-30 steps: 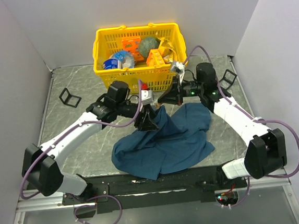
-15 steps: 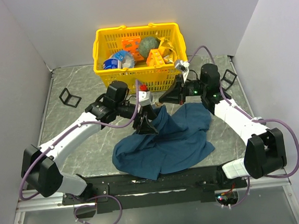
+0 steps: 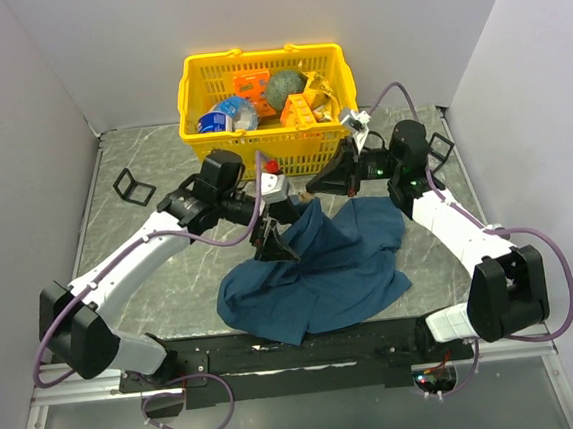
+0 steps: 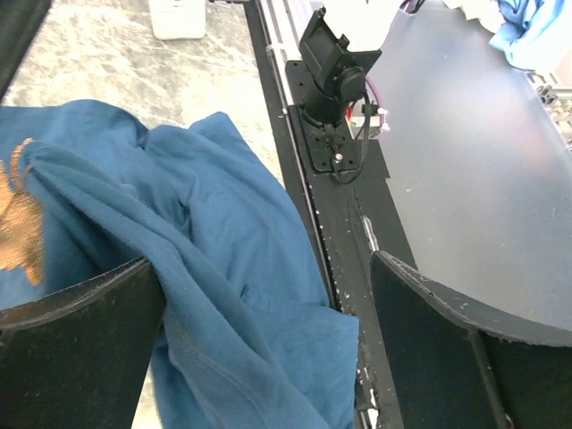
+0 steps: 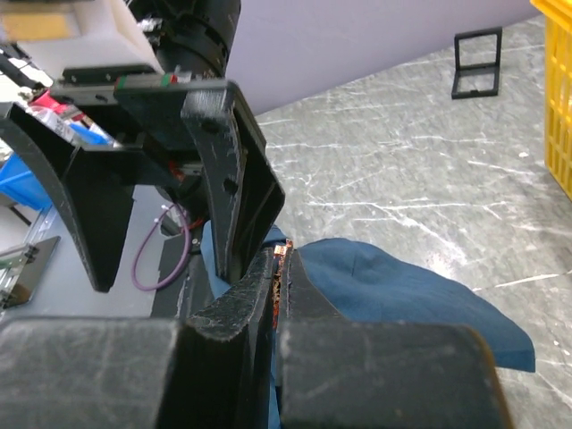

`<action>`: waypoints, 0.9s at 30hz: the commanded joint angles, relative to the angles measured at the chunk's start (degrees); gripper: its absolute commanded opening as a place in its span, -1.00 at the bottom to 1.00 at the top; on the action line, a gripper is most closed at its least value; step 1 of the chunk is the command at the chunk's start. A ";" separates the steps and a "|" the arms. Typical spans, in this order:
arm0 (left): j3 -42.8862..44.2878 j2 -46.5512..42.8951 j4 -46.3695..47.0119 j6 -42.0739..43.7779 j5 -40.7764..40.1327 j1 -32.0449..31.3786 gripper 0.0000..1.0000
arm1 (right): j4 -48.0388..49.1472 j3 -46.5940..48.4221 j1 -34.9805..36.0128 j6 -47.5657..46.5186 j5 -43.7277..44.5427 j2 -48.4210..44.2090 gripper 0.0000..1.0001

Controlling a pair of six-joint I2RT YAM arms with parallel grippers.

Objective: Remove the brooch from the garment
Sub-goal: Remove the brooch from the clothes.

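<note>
Your right gripper [image 5: 279, 257] is pinched shut on what looks like the brooch [image 5: 280, 268], a red sliver between its tips at the garment's [image 3: 322, 272] far edge, while your left gripper [image 4: 266, 268] gapes wide over the cloth alongside.

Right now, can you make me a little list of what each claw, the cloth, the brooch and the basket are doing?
left gripper: open, over the cloth
right gripper: shut, just past the cloth's far edge
brooch: likely the tiny reddish sliver pinched in the right gripper
cloth: blue, crumpled on the table
basket: yellow, at the far edge, with things in it
</note>
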 commanded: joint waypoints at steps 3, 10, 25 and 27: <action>4.28 -3.80 -3.24 3.71 0.83 2.44 0.97 | 6.68 -0.48 -0.79 2.66 -2.60 -2.63 -1.00; 3.93 -5.03 1.15 -0.24 -7.51 4.03 0.98 | 10.29 -1.09 -0.79 5.65 -5.15 -2.54 -1.00; 8.49 2.26 10.55 -7.71 -16.84 3.77 0.94 | 5.82 -1.71 -0.35 2.23 -5.95 -5.00 -1.00; 9.54 3.66 10.30 -7.98 -16.40 2.71 0.90 | 5.11 -1.97 -0.27 1.44 -5.42 -5.35 -1.00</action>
